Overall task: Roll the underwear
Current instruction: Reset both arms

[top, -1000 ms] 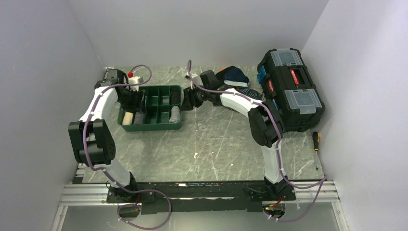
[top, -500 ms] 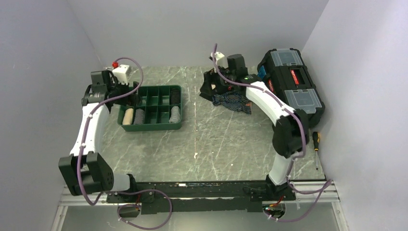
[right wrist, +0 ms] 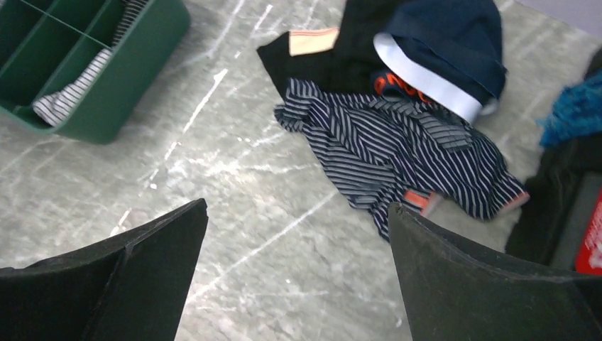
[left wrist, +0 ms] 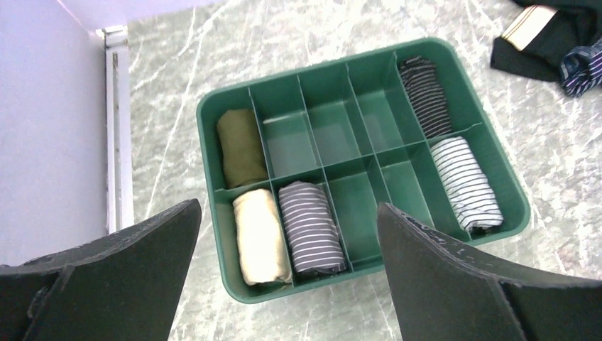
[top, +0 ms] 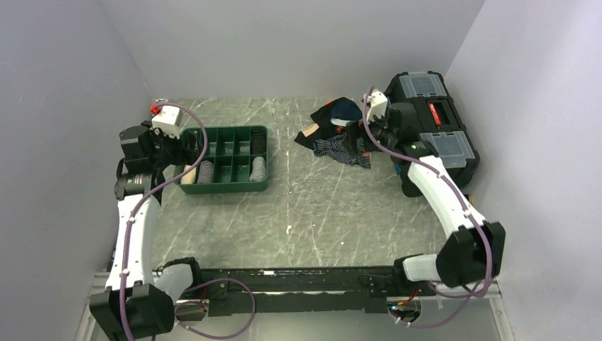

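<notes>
The underwear is a pale, dark-striped roll lying in the front right compartment of the green tray. It also shows in the top view as the underwear and at the left edge of the right wrist view as the underwear. My left gripper hangs open above the tray's near left side, holding nothing; from above the left gripper sits just left of the tray. My right gripper is open over the garment pile, far from the tray.
A navy striped garment, a black one and a navy one with a white band lie piled by the black toolbox. The tray also holds cream, grey striped, olive and dark striped rolls. A screwdriver lies far right.
Both grippers have left the tray and opened wide. The left arm drew back to the left; the right arm swung right to the garment pile by the toolbox.
</notes>
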You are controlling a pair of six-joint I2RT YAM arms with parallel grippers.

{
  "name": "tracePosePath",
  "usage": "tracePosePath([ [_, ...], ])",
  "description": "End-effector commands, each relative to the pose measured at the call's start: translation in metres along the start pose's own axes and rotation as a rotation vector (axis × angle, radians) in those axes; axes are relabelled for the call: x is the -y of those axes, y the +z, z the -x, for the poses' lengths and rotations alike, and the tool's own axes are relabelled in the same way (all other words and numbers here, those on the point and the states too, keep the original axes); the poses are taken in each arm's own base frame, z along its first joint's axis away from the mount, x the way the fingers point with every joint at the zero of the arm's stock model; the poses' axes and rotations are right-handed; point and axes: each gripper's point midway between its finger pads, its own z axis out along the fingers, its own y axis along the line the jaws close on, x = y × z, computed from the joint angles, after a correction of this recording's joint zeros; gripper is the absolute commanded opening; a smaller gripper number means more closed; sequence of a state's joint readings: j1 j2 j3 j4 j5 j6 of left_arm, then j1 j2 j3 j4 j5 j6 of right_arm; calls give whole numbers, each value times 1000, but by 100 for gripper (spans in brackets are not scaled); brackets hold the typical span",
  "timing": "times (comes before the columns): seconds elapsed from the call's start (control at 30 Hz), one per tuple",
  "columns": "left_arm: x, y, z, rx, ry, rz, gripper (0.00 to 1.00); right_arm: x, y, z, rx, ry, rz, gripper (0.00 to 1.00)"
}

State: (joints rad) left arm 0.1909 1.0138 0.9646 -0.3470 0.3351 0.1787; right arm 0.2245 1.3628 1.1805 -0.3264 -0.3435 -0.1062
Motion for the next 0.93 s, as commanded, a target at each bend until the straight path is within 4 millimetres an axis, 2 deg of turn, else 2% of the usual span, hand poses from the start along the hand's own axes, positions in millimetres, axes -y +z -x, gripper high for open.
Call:
tracePosePath([
  [0.0,8,-17,29,109,38,-28,99,11,-38,7,88,-52,-130,100],
  [0.1,12,-27,31,111,-1,-21,99,24,-54,-10,60,-31,-239,100],
  [0.2,14,-37,32,121,-47,-2,100,25,-69,-27,62,-57,-277,100],
  [0.37,39,-49,36,199,-31,-114,99,20,-83,-53,76,-61,-294,100],
  [0.43,51,-49,27,227,-12,-165,99,15,-87,-60,82,-78,-274,100],
  [0.53,58,-52,21,260,19,-194,100,12,-100,-52,129,-106,-277,100],
  [0.6,56,-51,16,255,27,-176,99,13,-104,-51,144,-116,-279,100],
  [0.73,48,-50,10,257,46,-129,99,14,-105,-54,138,-119,-269,100],
  [0.9,50,-45,4,241,40,-142,99,19,-105,-54,128,-114,-282,100],
])
